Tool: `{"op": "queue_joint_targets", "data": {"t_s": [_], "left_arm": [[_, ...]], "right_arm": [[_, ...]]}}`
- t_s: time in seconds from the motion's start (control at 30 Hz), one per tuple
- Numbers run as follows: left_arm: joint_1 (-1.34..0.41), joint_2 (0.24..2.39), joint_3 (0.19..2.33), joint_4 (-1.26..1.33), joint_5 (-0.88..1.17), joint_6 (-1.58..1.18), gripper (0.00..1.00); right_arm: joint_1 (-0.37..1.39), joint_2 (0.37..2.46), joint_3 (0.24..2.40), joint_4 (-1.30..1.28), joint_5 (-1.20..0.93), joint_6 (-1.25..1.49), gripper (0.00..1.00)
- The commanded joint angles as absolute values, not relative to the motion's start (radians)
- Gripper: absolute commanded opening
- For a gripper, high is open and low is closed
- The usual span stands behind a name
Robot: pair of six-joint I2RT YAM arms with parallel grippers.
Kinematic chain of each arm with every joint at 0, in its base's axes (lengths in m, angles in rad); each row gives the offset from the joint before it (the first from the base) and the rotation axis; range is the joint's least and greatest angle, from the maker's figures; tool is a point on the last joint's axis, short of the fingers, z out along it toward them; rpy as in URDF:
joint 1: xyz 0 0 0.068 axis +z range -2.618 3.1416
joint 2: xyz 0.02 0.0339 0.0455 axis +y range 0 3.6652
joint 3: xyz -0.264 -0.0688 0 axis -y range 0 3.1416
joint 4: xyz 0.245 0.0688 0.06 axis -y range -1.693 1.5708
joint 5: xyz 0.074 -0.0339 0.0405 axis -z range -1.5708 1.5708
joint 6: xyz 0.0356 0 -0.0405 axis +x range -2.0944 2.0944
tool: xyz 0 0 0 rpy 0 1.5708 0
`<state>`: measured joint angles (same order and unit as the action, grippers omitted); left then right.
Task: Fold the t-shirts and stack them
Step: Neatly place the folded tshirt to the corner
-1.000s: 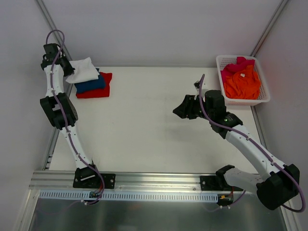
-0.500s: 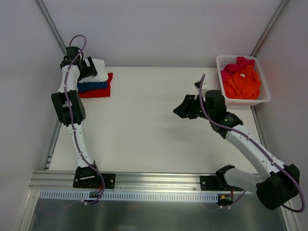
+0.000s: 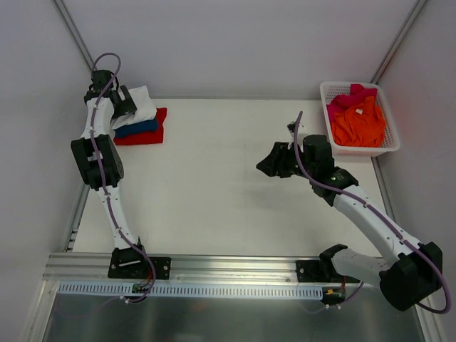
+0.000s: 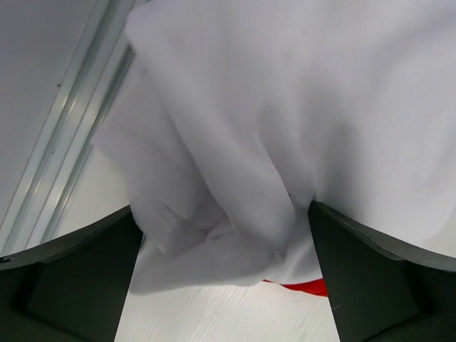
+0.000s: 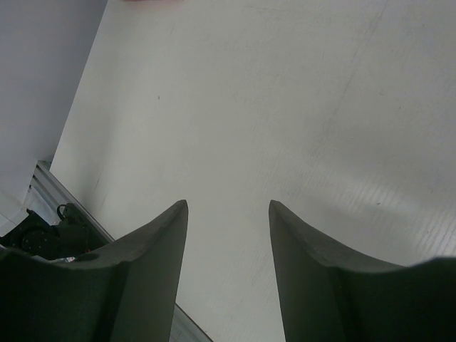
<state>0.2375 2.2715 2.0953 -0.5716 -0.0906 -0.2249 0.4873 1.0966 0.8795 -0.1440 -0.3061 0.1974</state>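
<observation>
Top external view: the worktop (image 3: 214, 185) carries a stack at its far left corner, with the red shirt (image 3: 146, 137) at the bottom, the blue shirt (image 3: 137, 128) on it and the white shirt (image 3: 140, 105) uppermost, loosely bunched and overhanging the stack toward the wall. The left fingers (image 3: 122, 107) are at the left edge of the white shirt, the arm reaching up along the worktop's left side. At the far right corner stands a basket (image 3: 360, 150) holding the orange shirt (image 3: 360, 122) in front and the pink shirt (image 3: 354, 92) behind it, both crumpled. The right fingers (image 3: 265, 165) hang over bare worktop right of centre, near the basket but apart from it, pointing left. Left wrist view: the left fingers (image 4: 71, 278) stand wide, and a fold of the white shirt (image 4: 285, 128) fills the gap, touching both inner faces; a sliver of the red shirt (image 4: 306, 287) shows beneath, and a metal rail (image 4: 64, 135) runs beside the cloth on the left. Right wrist view: the right fingers (image 5: 142, 271) are parted by a moderate gap with nothing between them, only worktop (image 5: 285, 107) below.
</observation>
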Motion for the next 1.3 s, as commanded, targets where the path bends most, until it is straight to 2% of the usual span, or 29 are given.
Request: {"op": "queue_joint_targets", "data": {"t_s": [0.0,0.4,0.63,0.73,0.77,0.83,0.87,0.93,0.97,1.2,1.27], "left_arm": [[0.244,2.143,2.115,-0.588,-0.120,-0.241,0.99],[0.227,1.999,2.193,-0.588,-0.012,-0.285,0.99],[0.157,2.101,2.264,-0.588,0.097,-0.291,0.99],[0.134,2.175,2.284,-0.589,0.143,-0.293,0.91],[0.133,2.189,2.290,-0.589,0.152,-0.295,0.74],[0.130,2.224,2.286,-0.589,0.155,-0.305,0.64],[0.130,2.239,2.280,-0.589,0.146,-0.304,0.61],[0.130,2.253,2.273,-0.588,0.126,-0.298,0.40],[0.132,2.258,2.267,-0.589,0.120,-0.295,0.34],[0.137,2.257,2.241,-0.589,0.055,-0.287,0.39],[0.135,2.252,2.237,-0.588,0.032,-0.284,0.28]], "right_arm": [[0.480,1.098,0.876,-0.092,-0.334,0.207,0.53],[0.482,1.112,0.870,-0.068,-0.342,0.225,0.53],[0.482,1.101,0.871,-0.061,-0.342,0.233,0.53],[0.480,1.094,0.864,-0.063,-0.334,0.230,0.53],[0.479,1.094,0.861,-0.063,-0.333,0.229,0.53],[0.479,1.094,0.854,-0.067,-0.330,0.227,0.53],[0.477,1.094,0.851,-0.064,-0.330,0.227,0.52],[0.476,1.094,0.848,-0.064,-0.330,0.225,0.53],[0.474,1.094,0.848,-0.063,-0.330,0.224,0.53],[0.466,1.109,0.848,-0.063,-0.337,0.218,0.53],[0.465,1.109,0.845,-0.060,-0.339,0.219,0.52]]}}
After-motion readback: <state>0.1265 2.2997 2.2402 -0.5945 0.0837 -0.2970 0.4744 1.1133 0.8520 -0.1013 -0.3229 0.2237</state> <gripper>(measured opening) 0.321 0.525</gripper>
